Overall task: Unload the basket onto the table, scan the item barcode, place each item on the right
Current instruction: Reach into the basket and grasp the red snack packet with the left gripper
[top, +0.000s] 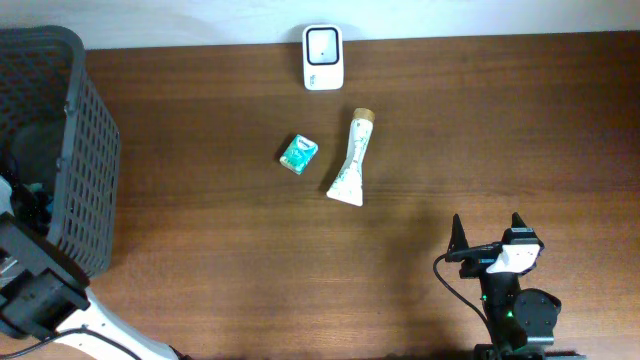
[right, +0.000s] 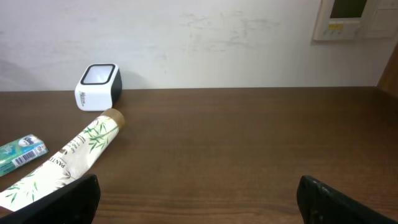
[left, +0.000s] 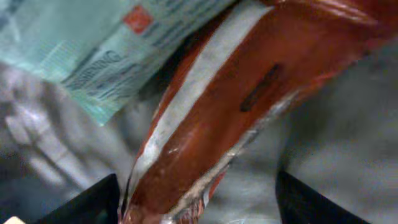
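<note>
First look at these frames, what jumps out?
A glossy red-brown pouch fills the left wrist view, with a teal packet at upper left. Overhead, a white bamboo-print tube lies mid-table near the white scanner, with a dark mesh basket at the left edge.

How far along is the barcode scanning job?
Possibly done: a white bamboo-print tube and a small green packet lie out by the white box scanner; scanned or not, I can't tell. In hand: the left fingers straddle a glossy red-brown pouch in the dark grey mesh basket, no grip yet. To do: lift it and scan. The right fingers sit open.
</note>
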You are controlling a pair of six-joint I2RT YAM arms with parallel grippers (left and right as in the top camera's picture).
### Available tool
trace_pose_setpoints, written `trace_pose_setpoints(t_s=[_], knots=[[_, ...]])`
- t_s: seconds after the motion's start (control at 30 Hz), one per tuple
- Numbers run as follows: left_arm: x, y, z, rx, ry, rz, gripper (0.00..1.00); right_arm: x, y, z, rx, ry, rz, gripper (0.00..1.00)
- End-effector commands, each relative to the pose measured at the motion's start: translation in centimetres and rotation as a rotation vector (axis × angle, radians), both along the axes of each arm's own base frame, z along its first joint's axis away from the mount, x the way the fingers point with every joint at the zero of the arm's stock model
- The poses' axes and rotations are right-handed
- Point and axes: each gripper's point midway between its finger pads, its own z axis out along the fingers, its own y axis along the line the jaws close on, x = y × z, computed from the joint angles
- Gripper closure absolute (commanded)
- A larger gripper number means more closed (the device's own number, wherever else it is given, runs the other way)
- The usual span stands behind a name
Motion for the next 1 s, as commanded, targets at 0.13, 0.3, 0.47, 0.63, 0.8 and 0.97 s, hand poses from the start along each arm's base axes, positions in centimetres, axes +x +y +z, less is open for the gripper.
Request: trace_pose_setpoints(t_s=[0.13, 0.3, 0.47, 0.63, 0.8, 0.97], knots=[[-0.4, -1.3, -3.9, -0.099, 0.041, -0.026, 0.47, 0.0, 0.1, -0.3, 0.003, 0.003, 0.004, 0.01], [1.1, -1.8, -3.2, -0.142, -0.028, -0.030, 0.96, 0.0, 0.1, -0.3, 0.003, 0.003, 0.004, 0.01], [6.6, -3.1, 2.1, -0.282, -0.281, -0.051, 1.00, 0.0, 0.1, -0.3, 0.003, 0.003, 0.004, 0.01], [12.3, -3.3, 13.7, -0.306, -0.599, -0.135, 1.00, 0.0, 0.1, -0.3, 0.003, 0.003, 0.004, 0.01], [14.3, -3.8, 29.0, -0.087, -0.898, -0.295, 1.00, 0.0, 0.1, -0.3, 0.003, 0.002, 0.004, 0.01], [13.1, -7.5, 37.9, 0.066, -1.060, -0.419, 1.00, 0.0, 0.1, -0.3, 0.003, 0.003, 0.004, 0.01]])
